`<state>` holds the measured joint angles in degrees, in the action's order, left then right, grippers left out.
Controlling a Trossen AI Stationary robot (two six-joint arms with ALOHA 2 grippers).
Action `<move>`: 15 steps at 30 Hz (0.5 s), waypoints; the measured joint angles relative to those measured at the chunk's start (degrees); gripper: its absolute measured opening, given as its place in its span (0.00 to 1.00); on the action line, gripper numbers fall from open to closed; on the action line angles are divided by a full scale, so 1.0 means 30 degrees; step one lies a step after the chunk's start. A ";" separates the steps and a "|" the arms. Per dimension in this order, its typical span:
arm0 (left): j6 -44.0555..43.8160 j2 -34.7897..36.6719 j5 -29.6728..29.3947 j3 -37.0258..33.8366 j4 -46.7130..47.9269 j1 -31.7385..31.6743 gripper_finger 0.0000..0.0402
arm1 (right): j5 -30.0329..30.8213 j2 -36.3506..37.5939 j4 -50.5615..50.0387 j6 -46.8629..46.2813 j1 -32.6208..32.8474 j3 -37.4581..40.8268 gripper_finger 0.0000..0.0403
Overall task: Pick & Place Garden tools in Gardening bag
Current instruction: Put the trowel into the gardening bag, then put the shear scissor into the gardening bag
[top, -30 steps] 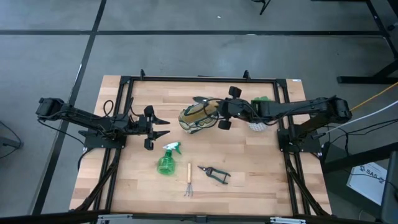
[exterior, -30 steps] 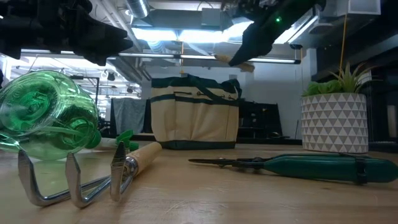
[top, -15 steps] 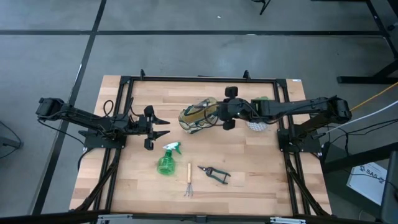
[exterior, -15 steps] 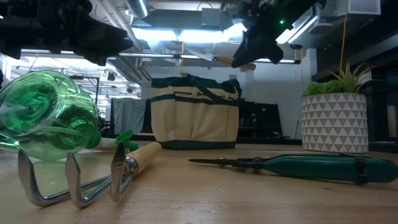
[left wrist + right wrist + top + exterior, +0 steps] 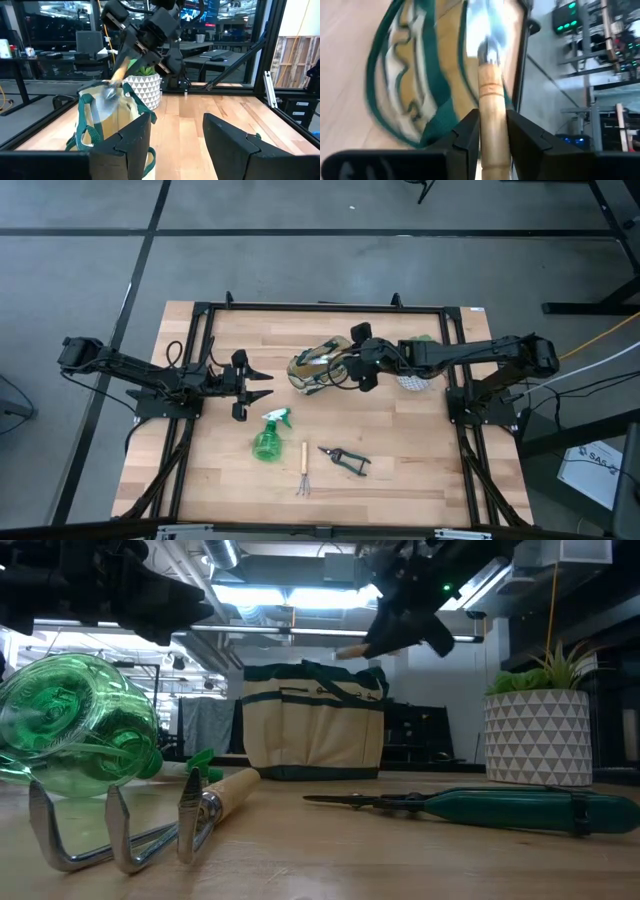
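My right gripper (image 5: 352,368) hangs over the right end of the beige, green-trimmed gardening bag (image 5: 318,368), shut on the wooden-handled trowel (image 5: 491,95). The trowel's silver blade (image 5: 106,97) points down into the bag's mouth. The green spray bottle (image 5: 268,438), the small rake (image 5: 303,470) and the pruning shears (image 5: 345,461) lie flat on the table nearer the front edge. My left gripper (image 5: 262,385) waits open, left of the bag, with nothing between its fingers. My right gripper pinches the trowel's wooden handle (image 5: 492,131) between its two fingers. It comes from the table's right, slanting down. The handle runs forward along the fingers, blade ahead. The trowel is lifted clear, tilted blade-down over the bag's mouth (image 5: 445,60).
A potted plant in a white patterned pot (image 5: 537,735) stands right of the bag, under my right arm. A black frame (image 5: 200,310) runs round the table's edges. Bare wood lies at the front right (image 5: 420,470).
My right gripper has rolled its wrist and edged toward the bag. The trowel has turned with it: the blade, earlier out past the bag's far side, now tips down over the bag's mouth.
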<state>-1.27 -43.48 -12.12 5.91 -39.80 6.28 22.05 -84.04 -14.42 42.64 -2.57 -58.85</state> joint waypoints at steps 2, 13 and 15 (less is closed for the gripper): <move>-0.0001 0.0000 0.0000 0.0000 -0.0035 0.0000 0.44 | 0.0019 -0.0204 -0.0038 0.0084 -0.0026 0.0029 0.25; 0.0002 -0.0022 0.0000 -0.0007 0.0330 0.0000 0.44 | 0.0109 -0.1046 0.2375 -0.0613 -0.0138 0.0022 0.26; -0.0001 -0.0022 0.0000 -0.0007 0.0351 0.0000 0.44 | 0.0210 -0.0969 0.4301 -0.3029 -0.0133 0.0036 0.26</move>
<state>-1.28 -43.55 -12.12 5.89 -38.74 6.28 22.68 -86.94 -1.51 33.56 -2.97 -58.74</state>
